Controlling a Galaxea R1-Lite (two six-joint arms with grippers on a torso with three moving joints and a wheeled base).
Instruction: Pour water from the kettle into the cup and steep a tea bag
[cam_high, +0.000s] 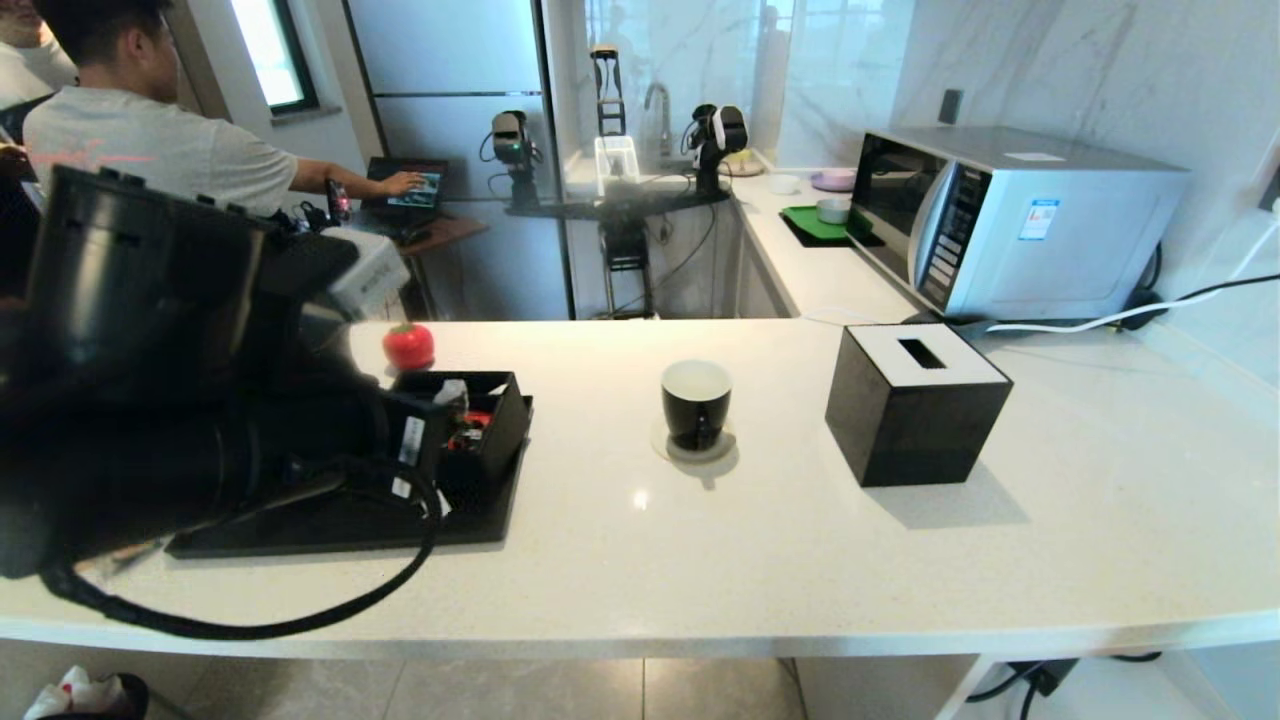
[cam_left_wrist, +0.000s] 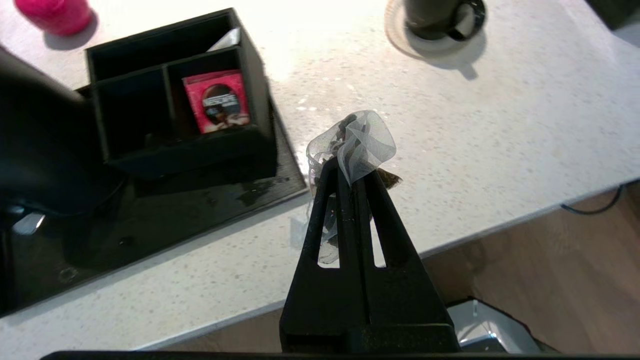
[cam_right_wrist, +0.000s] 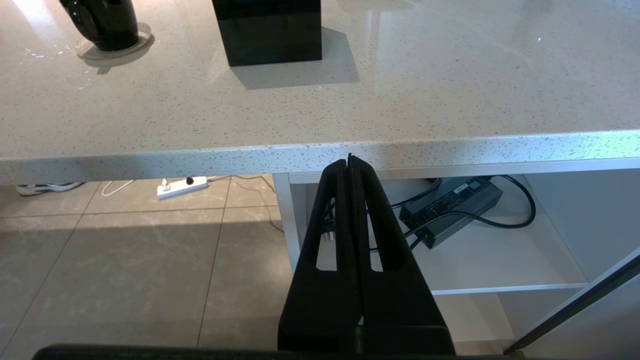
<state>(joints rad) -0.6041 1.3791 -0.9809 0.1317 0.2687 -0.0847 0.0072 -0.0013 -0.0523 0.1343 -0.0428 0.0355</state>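
In the left wrist view my left gripper (cam_left_wrist: 350, 172) is shut on the tea bag (cam_left_wrist: 361, 141), a crumpled greyish-white mesh pouch with dark leaves inside. It hangs above the counter near the front edge, just off the black tray's corner. I cannot make out its string or tag. The cup (cam_high: 696, 400), black with a white inside, stands upright on a round coaster mid-counter, well beyond the tea bag; the cup (cam_left_wrist: 440, 17) also shows ahead of the left gripper. A big black shape on the tray (cam_left_wrist: 40, 145) looks like the kettle. My right gripper (cam_right_wrist: 350, 161) is shut and empty below the counter's front edge.
A black organiser box (cam_high: 470, 420) holding a red packet (cam_left_wrist: 217, 101) sits on the black tray (cam_high: 350, 525). A red round object (cam_high: 408, 345) lies behind it. A black tissue box (cam_high: 915, 400) stands right of the cup, with a microwave (cam_high: 1010, 220) behind. My left arm fills the head view's left.
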